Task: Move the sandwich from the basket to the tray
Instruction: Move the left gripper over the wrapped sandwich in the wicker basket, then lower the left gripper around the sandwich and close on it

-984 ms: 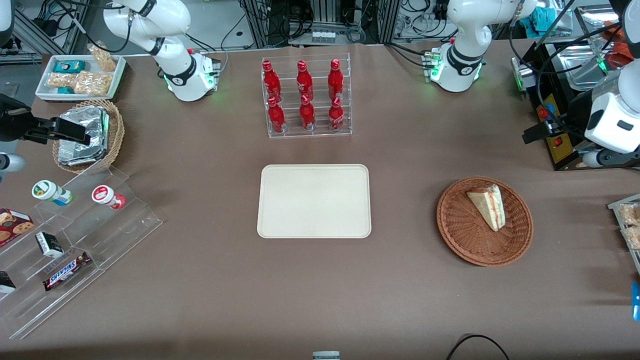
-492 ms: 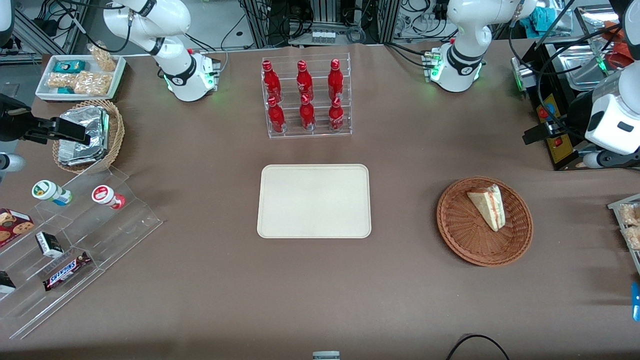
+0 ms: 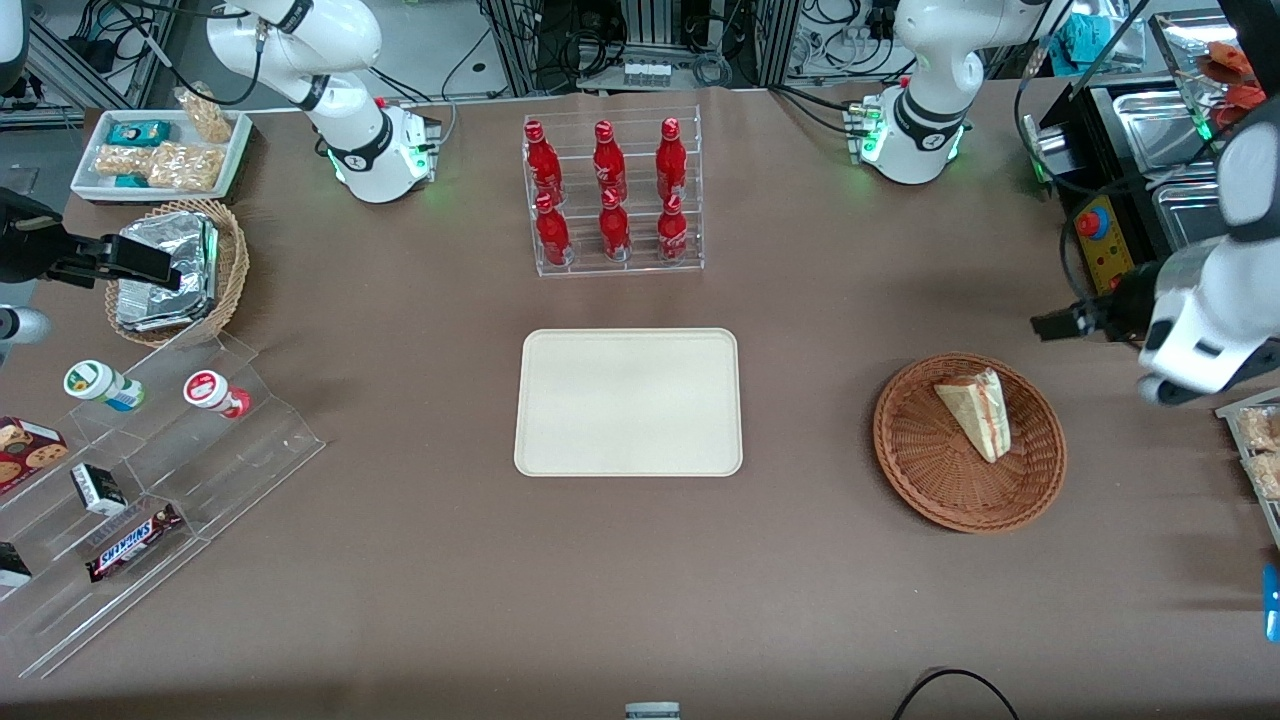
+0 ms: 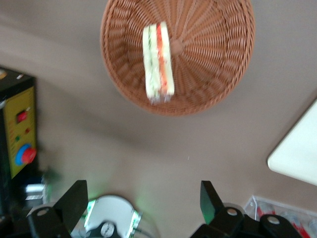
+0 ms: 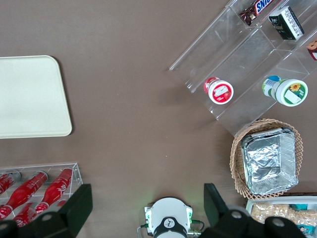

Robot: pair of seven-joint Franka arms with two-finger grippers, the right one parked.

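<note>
The sandwich [image 3: 975, 412], a pale wedge with red and green layers, lies in the reddish-brown wicker basket [image 3: 930, 470] toward the working arm's end of the table. Both also show in the left wrist view, the sandwich [image 4: 158, 59] in the basket [image 4: 213, 54]. The cream-beige tray [image 3: 628, 400] lies bare at mid-table; its corner shows in the left wrist view [image 4: 297, 148]. My left gripper [image 3: 1048, 325] hangs above the table just farther from the front camera than the basket. It is open and empty [image 4: 143, 201].
A clear rack of red bottles [image 3: 612, 195] stands farther back than the tray. A black control box [image 3: 1100, 240] sits beside the working arm. A snack tray [image 3: 1255, 440] lies at the table edge. A tiered acrylic shelf [image 3: 150, 470] and a light-tan basket [image 3: 230, 260] of foil packets stand toward the parked arm's end.
My left arm has swung nearer to the front camera and lower, with the open gripper still high above the table. The sandwich, basket and tray have not moved.
</note>
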